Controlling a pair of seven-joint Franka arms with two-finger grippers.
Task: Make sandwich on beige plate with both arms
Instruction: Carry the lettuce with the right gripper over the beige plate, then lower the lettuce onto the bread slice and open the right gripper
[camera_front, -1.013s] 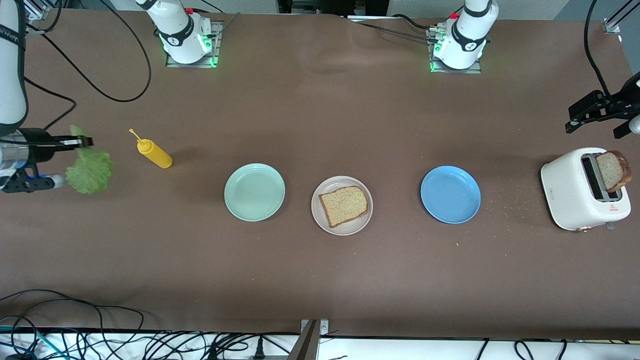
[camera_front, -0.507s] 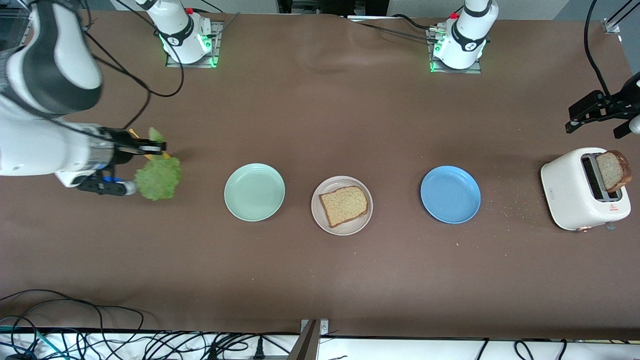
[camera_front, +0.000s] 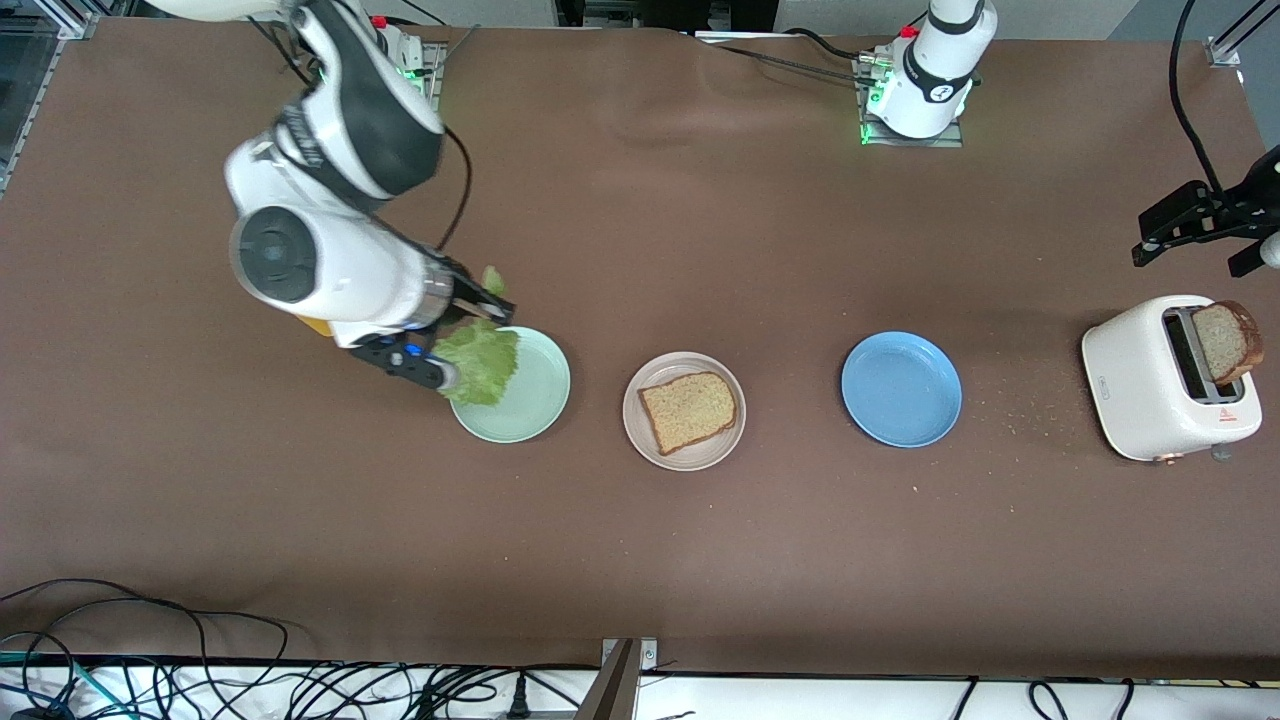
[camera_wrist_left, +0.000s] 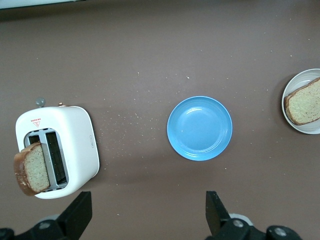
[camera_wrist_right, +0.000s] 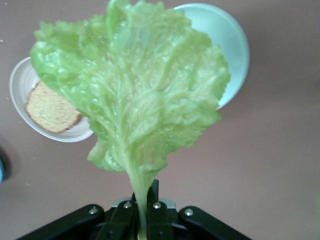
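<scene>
My right gripper (camera_front: 490, 303) (camera_wrist_right: 142, 202) is shut on the stem of a crinkly green lettuce leaf (camera_front: 483, 358) (camera_wrist_right: 135, 85), which hangs over the mint green plate (camera_front: 530, 400) (camera_wrist_right: 227, 35). Beside that plate, toward the left arm's end, the beige plate (camera_front: 684, 461) (camera_wrist_right: 17, 97) (camera_wrist_left: 300, 126) carries one brown bread slice (camera_front: 688, 410) (camera_wrist_right: 50, 110) (camera_wrist_left: 305, 102). A second bread slice (camera_front: 1228, 342) (camera_wrist_left: 31, 169) sticks out of the white toaster (camera_front: 1150, 385) (camera_wrist_left: 75, 145). My left gripper (camera_front: 1188, 260) (camera_wrist_left: 147, 212) waits open above the table beside the toaster, holding nothing.
A blue plate (camera_front: 901, 389) (camera_wrist_left: 200, 128) lies between the beige plate and the toaster, with crumbs (camera_front: 1020, 410) scattered beside it. A yellow squeeze bottle (camera_front: 315, 325) is mostly hidden under the right arm. Cables hang along the table's near edge.
The right arm has swung the lettuce from the right arm's end of the table, past the yellow bottle, to over the mint green plate. The left arm has not moved.
</scene>
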